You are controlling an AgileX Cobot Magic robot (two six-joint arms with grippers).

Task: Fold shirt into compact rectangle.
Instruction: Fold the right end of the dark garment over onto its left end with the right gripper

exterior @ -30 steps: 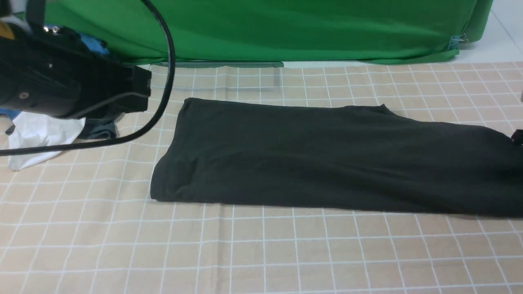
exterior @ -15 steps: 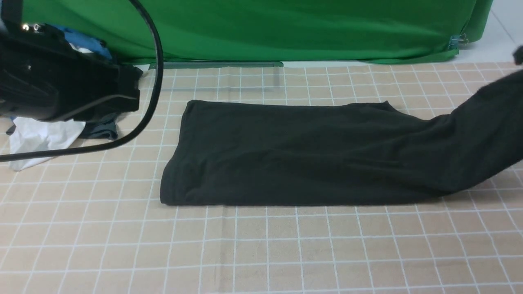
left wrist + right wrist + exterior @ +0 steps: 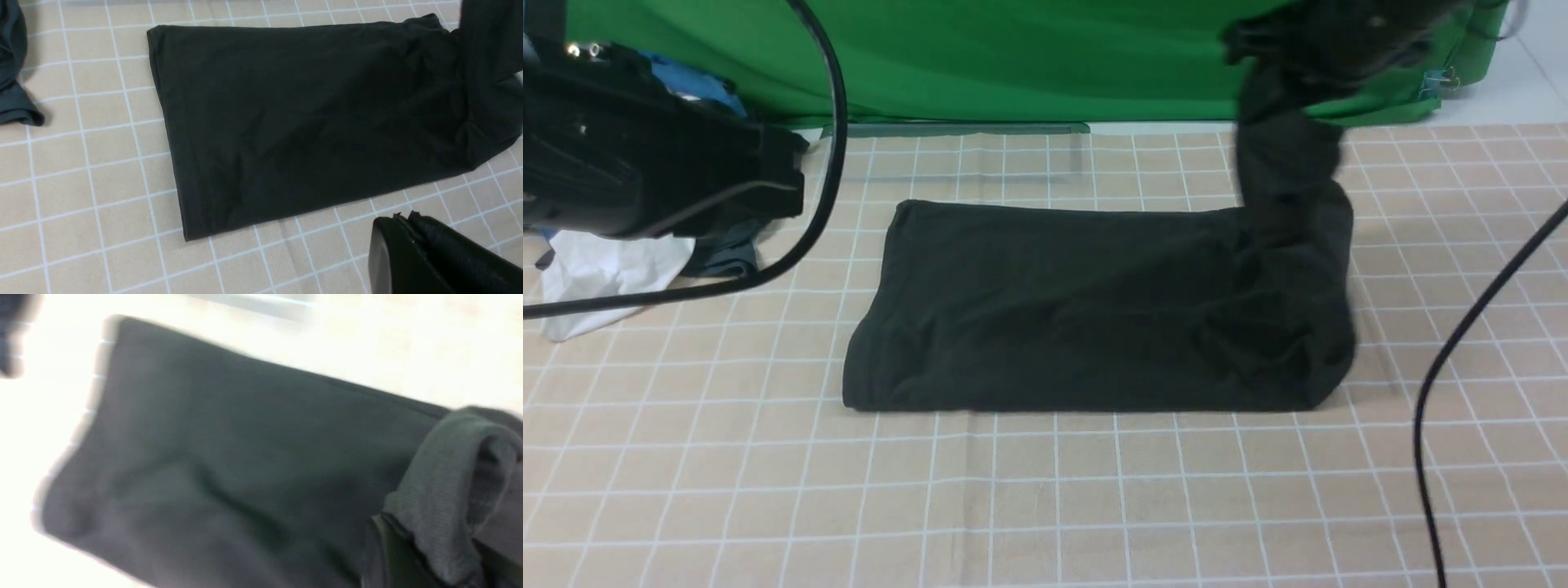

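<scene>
Pinching the raised right end of the black shirt [image 3: 1094, 310] above the tabletop [image 3: 1045, 506]: my right fingers [image 3: 1254, 37]. Pressed together, holding nothing, off the shirt: my left fingers [image 3: 392, 253].

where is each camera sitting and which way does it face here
Front view: on the robot's side, centred, facing forward over the checked tablecloth at the shirt; the left arm and right pincer show.
Left wrist view: wrist-mounted, looking down at the shirt; the shut left pincer shows.
Right wrist view: wrist-mounted, blurred, looking down past the gripped shirt end; its pincer is mostly hidden by cloth.
All three views share the shirt.
</scene>
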